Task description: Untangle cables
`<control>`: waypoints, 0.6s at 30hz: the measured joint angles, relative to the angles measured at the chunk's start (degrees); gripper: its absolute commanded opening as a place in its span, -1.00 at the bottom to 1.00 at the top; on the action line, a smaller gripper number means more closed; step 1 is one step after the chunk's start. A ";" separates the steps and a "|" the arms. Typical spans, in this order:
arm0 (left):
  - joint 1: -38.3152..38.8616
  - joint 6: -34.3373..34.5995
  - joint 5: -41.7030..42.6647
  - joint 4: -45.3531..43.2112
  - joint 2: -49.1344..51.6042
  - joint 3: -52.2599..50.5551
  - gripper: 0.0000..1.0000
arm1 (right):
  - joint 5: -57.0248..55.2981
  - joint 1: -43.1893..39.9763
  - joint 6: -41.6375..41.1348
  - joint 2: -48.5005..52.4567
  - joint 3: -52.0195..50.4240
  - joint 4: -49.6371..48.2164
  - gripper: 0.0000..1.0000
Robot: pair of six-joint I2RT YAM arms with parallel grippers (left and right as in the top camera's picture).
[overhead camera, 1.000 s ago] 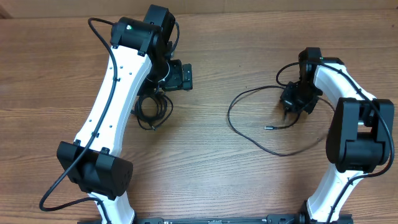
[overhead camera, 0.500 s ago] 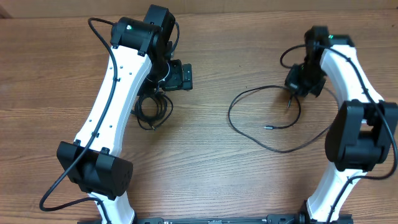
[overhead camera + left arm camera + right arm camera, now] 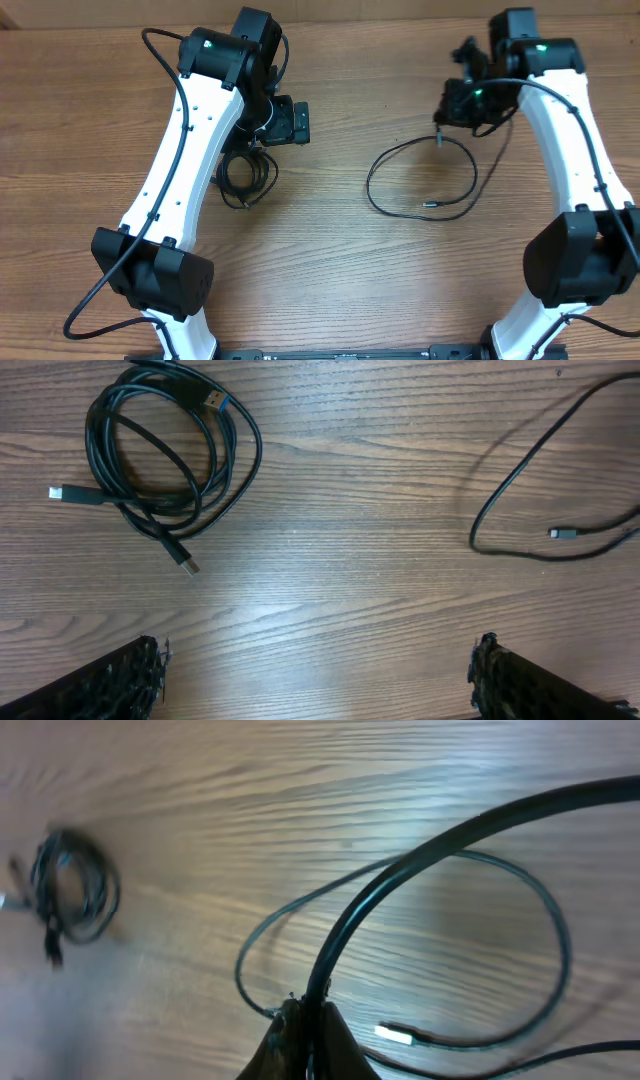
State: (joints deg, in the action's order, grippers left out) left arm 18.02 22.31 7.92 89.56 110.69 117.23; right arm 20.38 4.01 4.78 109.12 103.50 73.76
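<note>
Wooden worktop (image 3: 330, 290): one cable lies well apart, two still bundled together, separation apparently not done. Coiled cables sit bundled near left arm; left claw (image 3: 318, 660) gapes empty. Right claw (image 3: 305, 1025) pinches end of loose cable (image 3: 368, 186), loop trailing on wood. Coil likely still to unwind.

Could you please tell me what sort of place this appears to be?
Probably a robotics lab or data-collection bench: two white robot arms stand at a wood-grain table, with two coiled black cables and a loose thin cable as test objects. No more of the room shows.

no readable text, labels or signs
</note>
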 measured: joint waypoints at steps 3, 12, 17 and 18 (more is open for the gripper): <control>0.02 0.00 0.00 0.00 0.00 0.00 0.99 | 0.50 2.84 4.44 0.02 0.00 0.04 -0.93; 0.02 0.00 0.00 0.07 0.00 0.00 1.00 | -1.44 9.07 10.29 0.02 -0.90 -2.73 -0.92; 0.02 0.00 0.00 0.09 0.00 0.00 1.00 | -1.31 9.99 10.56 0.02 -6.51 -3.78 -0.92; 0.02 0.00 0.00 0.11 0.00 0.00 1.00 | -1.09 10.23 10.56 0.02 -7.93 -3.96 -0.92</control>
State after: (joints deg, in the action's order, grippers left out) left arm 18.04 22.31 7.92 89.67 110.69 117.23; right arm 19.29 14.24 15.33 109.14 95.57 69.80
